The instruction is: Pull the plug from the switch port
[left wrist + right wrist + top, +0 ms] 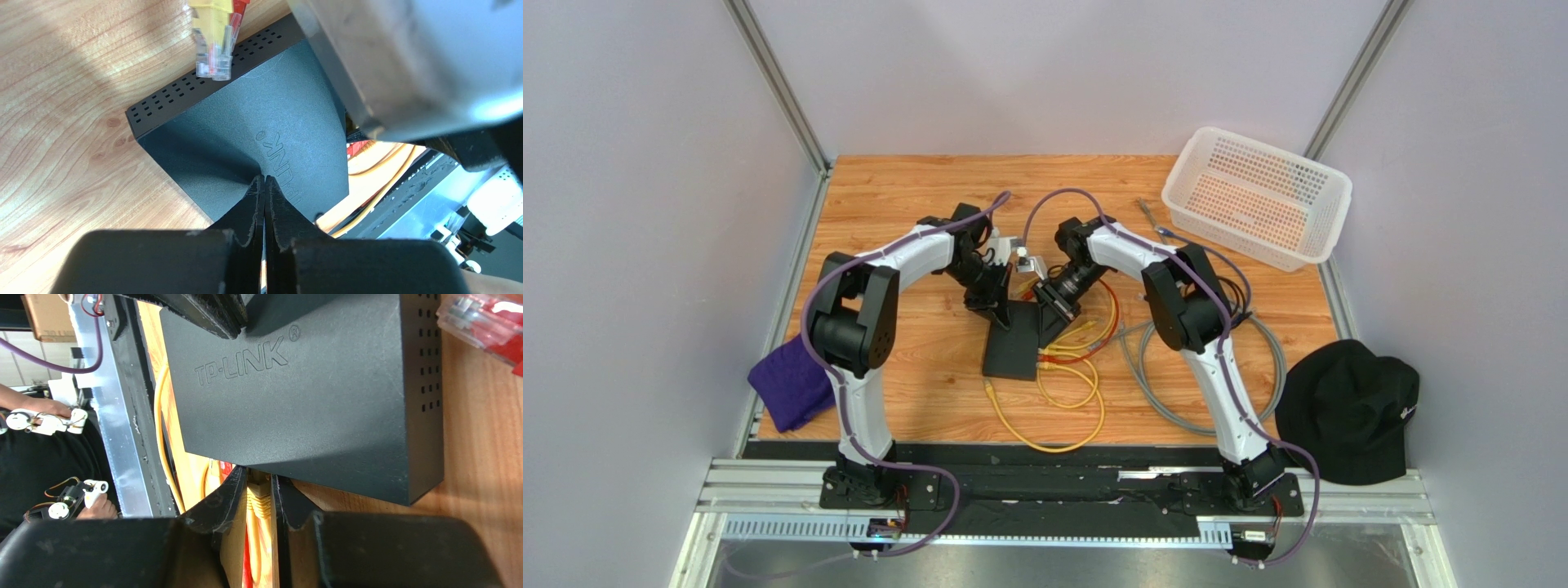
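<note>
The right claw (258, 475) pinches the stiff yellow plug (261, 505) by its body; the left claw (265, 179), pressed together, steadies the network switch (319, 404).

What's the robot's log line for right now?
left gripper: shut, tips on switch top | right gripper: shut on yellow plug at switch edge | plug: not yet out

Top external camera looking down from high behind arm bases (879, 484), taking in whole table (891, 208); bases lying along frame bottom. Left wrist camera sitting very near switch (258, 122), looking past left gripper (265, 184) at bottom centre. Right wrist camera facing switch from opposite side, equally near, right gripper (261, 490) at bottom centre. All three sharing switch; both wrist views catching loose plugs (212, 37) near top edge.
</note>
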